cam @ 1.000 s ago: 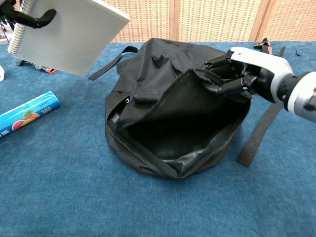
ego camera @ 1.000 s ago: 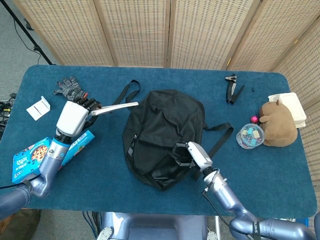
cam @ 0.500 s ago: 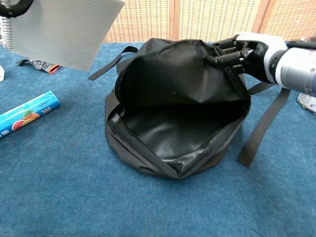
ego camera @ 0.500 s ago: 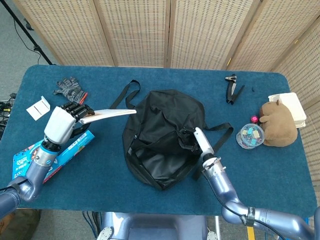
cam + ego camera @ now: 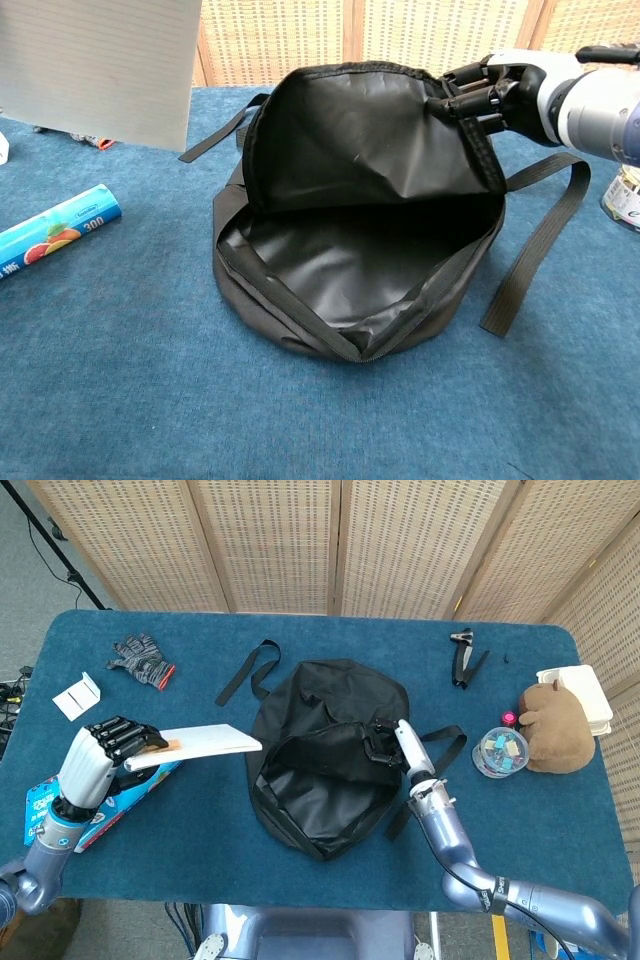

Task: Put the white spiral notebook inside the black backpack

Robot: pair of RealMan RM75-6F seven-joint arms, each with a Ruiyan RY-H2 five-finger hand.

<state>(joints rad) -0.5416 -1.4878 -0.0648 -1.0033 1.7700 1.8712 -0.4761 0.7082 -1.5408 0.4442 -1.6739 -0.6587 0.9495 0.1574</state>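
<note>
The black backpack [image 5: 320, 750] lies in the middle of the blue table, its mouth wide open toward me [image 5: 350, 270]. My right hand [image 5: 392, 746] grips the upper flap's edge and holds it lifted; the chest view shows that hand [image 5: 510, 90] pinching the fabric at upper right. My left hand [image 5: 100, 755] holds the white spiral notebook [image 5: 195, 745] in the air, left of the bag and roughly upright. In the chest view the notebook [image 5: 100, 65] fills the top left corner, and the left hand is out of frame.
A blue box [image 5: 95, 790] lies under my left arm, shown as a blue roll [image 5: 55, 230] in the chest view. Grey gloves [image 5: 140, 658] and a white card [image 5: 78, 695] sit at back left. A brown plush toy [image 5: 555, 725], a round tub [image 5: 500, 752] and a white container [image 5: 580, 692] stand at right.
My right hand has lifted the bag's flap higher, opening the mouth wide. My left hand has drawn the notebook toward the table's near-left side and raised it.
</note>
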